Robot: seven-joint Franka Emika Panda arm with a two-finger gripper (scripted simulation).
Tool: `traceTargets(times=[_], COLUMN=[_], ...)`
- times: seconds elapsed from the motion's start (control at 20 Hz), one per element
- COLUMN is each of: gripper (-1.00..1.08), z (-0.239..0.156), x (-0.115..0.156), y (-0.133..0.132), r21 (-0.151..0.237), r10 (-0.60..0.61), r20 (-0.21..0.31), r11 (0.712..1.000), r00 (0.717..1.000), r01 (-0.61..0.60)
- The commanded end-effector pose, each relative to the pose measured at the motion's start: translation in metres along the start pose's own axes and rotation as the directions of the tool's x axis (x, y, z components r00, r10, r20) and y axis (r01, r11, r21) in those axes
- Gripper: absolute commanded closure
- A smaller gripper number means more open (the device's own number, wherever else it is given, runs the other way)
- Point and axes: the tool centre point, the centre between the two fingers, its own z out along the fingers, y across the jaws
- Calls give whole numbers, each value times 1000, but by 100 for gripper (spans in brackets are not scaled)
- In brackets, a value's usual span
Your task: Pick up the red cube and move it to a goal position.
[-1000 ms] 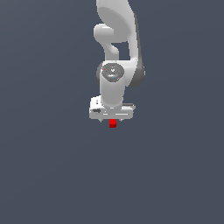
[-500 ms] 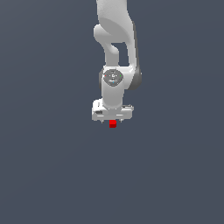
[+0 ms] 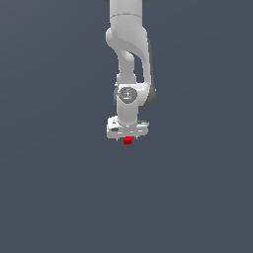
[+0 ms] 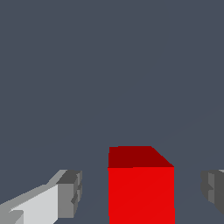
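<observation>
A white Franka Panda arm (image 3: 129, 59) hangs over a plain slate-grey floor (image 3: 49, 188), its gripper (image 3: 127, 140) pointing straight down. In the wrist view, taken from left to right, one grey-padded finger (image 4: 70, 192) stands clear of the red cube (image 4: 141, 190), a strip of floor showing between pad and block; then comes the cube itself, its darker side face and bright top face both visible; then a second strip of floor; then the other finger's pad (image 4: 213, 189) at the frame's edge. The fingers are spread apart, touching the cube on neither side, with the block sitting about midway between them.

In the exterior view the red cube (image 3: 127, 141) shows as a small bright speck directly beneath the white hand, much narrower than the hand itself. Whether it rests on the floor or just above it is hard to judge from this distance.

Against the picture from one second ago, the arm's upper links have swung and the wrist has dropped a little lower in the frame, while the cube sits in the same spot beneath the hand, as it did half a second ago.
</observation>
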Motion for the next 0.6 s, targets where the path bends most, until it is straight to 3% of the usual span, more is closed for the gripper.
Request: traceTargets(times=[0.0, 0.55], gripper=[-92, -92], z=[9, 21], x=[-4, -7], y=[-1, -2], r21=[2, 3], r10=[-9, -19], r20=[-7, -13], r11=[1000, 1000], r00=[1000, 1000], r01=[9, 19])
